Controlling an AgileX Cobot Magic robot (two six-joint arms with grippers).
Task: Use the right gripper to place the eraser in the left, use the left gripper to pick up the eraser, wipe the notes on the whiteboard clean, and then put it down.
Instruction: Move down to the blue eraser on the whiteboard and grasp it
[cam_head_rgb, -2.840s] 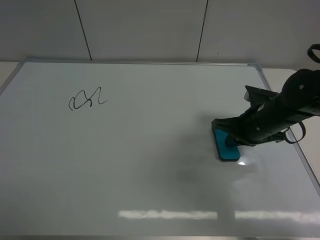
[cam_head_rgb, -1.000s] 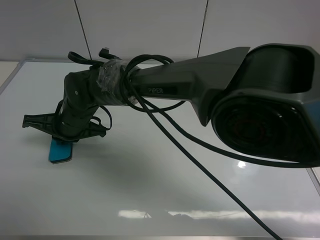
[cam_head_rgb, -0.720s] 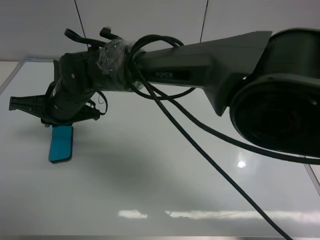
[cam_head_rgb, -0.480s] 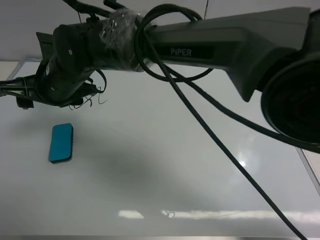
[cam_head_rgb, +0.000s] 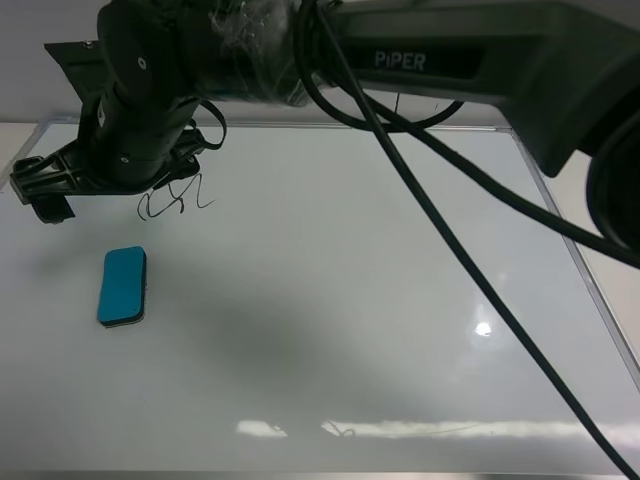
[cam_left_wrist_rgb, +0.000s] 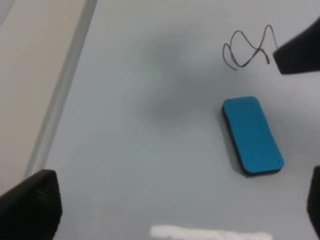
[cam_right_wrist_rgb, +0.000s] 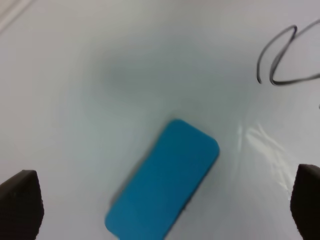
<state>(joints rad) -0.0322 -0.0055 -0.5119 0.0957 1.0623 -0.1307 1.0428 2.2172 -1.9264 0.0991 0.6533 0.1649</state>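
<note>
My left gripper (cam_left_wrist_rgb: 172, 212) hangs with jaws wide apart, empty. The blue eraser (cam_head_rgb: 123, 286) lies flat on the whiteboard (cam_head_rgb: 350, 300), lower left of frame. Beyond it are the notes (cam_head_rgb: 175, 197), then the right gripper (cam_right_wrist_rgb: 163, 197), jaws spread, empty.

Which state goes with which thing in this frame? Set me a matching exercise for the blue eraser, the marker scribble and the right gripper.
Things:
1. blue rectangular eraser
2. black marker scribble
3. right gripper

States:
A. open, holding nothing, raised over the white whiteboard
B. lying flat on the board, touched by no gripper
C. not wiped, drawn on the board's left part

Pairs: 1-B, 2-C, 3-A.
</note>
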